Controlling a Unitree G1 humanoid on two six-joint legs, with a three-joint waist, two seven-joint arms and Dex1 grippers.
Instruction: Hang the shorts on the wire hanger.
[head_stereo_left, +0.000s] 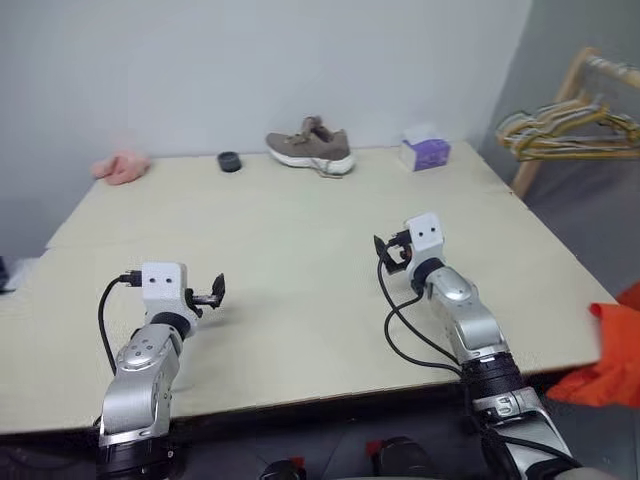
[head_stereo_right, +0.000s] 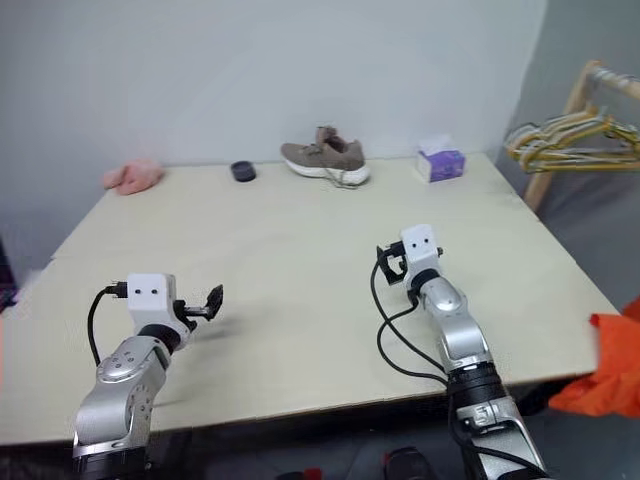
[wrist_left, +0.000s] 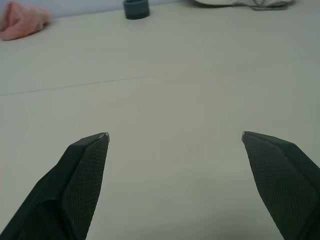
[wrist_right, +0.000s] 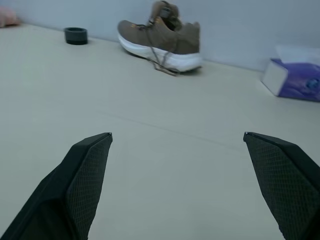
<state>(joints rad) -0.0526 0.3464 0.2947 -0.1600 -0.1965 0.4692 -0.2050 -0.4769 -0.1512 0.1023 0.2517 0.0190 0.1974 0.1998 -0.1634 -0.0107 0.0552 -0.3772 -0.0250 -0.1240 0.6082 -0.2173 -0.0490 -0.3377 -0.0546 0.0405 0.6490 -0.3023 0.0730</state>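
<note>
Both spread claws (head_stereo_left: 392, 252) hover well left of the shorts (head_stereo_left: 612, 360).

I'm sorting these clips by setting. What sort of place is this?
Probably an indoor test room set up for laundry tasks: a large bare table against a plain wall, a wooden clothes rack carrying hangers, and loose items like a shoe and tissue box.
</note>
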